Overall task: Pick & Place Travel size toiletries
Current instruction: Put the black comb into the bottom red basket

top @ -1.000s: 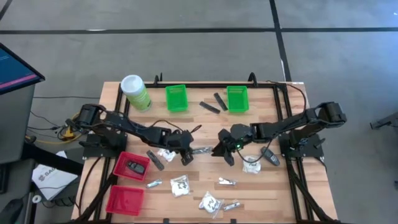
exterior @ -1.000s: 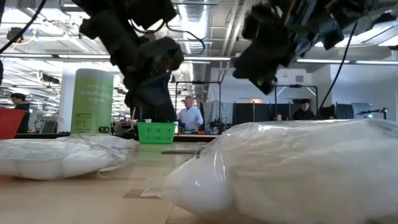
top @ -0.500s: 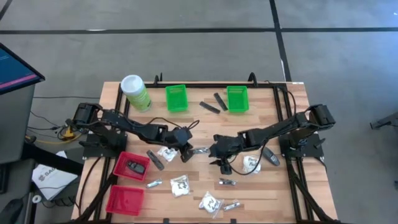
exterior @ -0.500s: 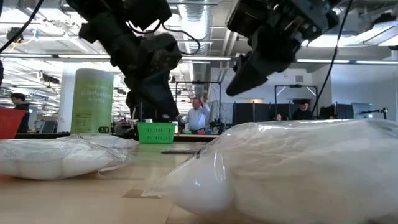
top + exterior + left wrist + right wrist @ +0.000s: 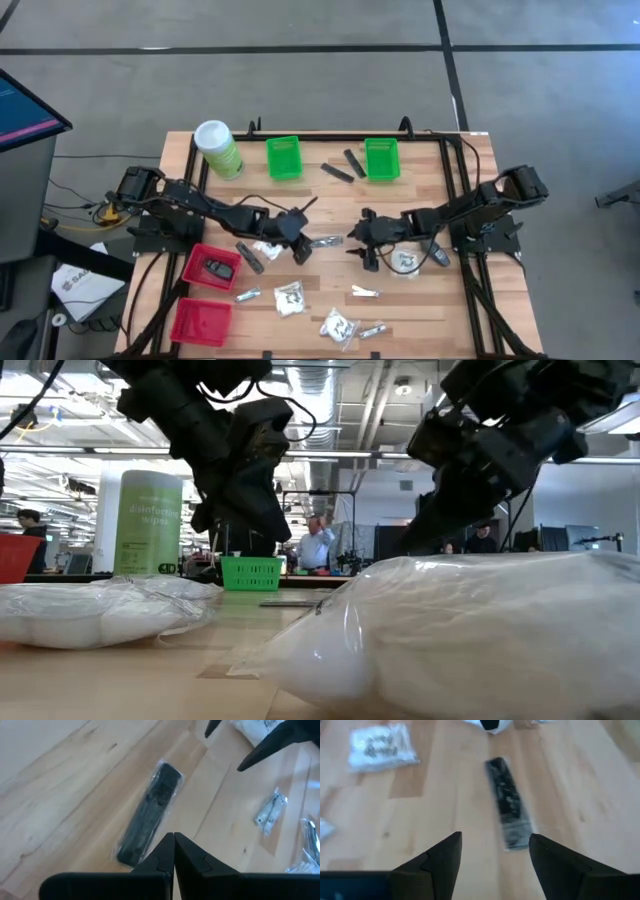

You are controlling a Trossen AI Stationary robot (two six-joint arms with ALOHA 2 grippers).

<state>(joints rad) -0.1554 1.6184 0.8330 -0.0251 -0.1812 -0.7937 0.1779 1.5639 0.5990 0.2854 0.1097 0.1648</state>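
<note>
A dark stick in clear wrap lies flat on the table between my two grippers; it also shows in the left wrist view and the right wrist view. My left gripper is shut, its tips close beside the stick's end nearest to it, with nothing between them. My right gripper stands open on the stick's other side, short of it and pointing at it. More toiletries lie around: white packets, silvery sachets, and dark sticks.
Two green baskets and a light-green canister stand at the far edge. Two red baskets sit at the near left, one holding a dark piece. Big white packets fill the low view's foreground.
My right gripper has come down toward the table by the wrapped stick, first swinging toward the left arm, then back a little to the right, and its wrist has rolled. My left gripper has rolled slightly in place and stays shut. The stick has not moved.
</note>
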